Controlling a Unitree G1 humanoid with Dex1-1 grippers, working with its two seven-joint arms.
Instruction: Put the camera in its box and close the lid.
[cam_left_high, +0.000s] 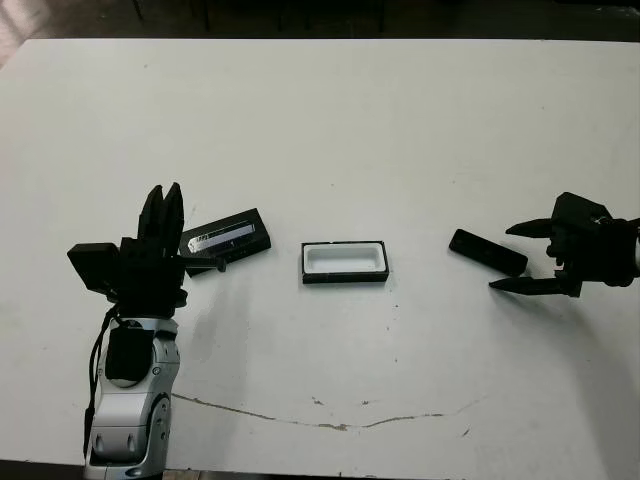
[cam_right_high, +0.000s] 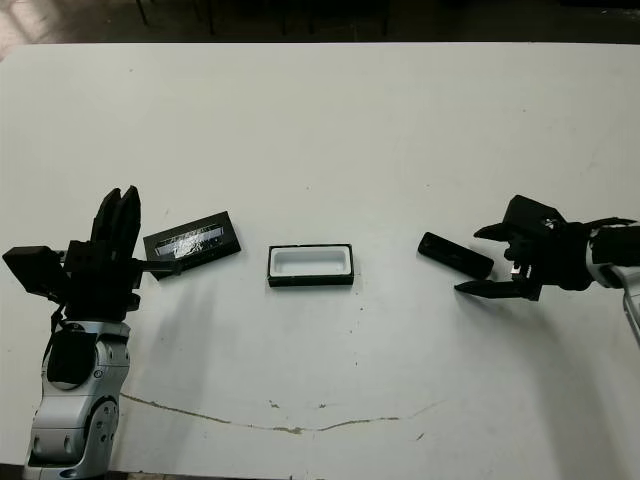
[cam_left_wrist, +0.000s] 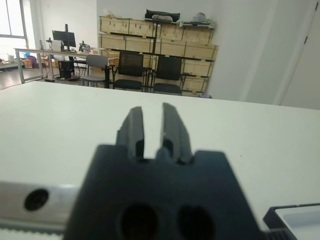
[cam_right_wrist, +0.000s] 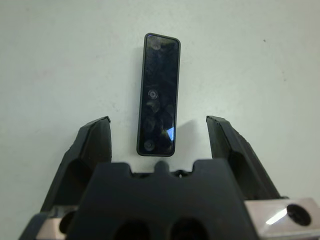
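Eye views: right gripper (cam_right_wrist: 159, 145) is spreading its 2 jaws wide to straddle the slim black bar-shaped camera (cam_right_wrist: 159, 94), while left gripper (cam_left_high: 166, 213), jaws narrow, is waiting beside the flat black lid (cam_left_high: 227, 237); white-lined shallow box (cam_left_high: 344, 260) is lying open between.

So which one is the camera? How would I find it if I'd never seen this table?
Start at the white table and find the little white-lined box in the middle. Go toward the robot's right gripper, which is open; the camera lies flat just in front of its fingers. It is the slim, plain black bar, narrower than the lid, which has a shiny strip.
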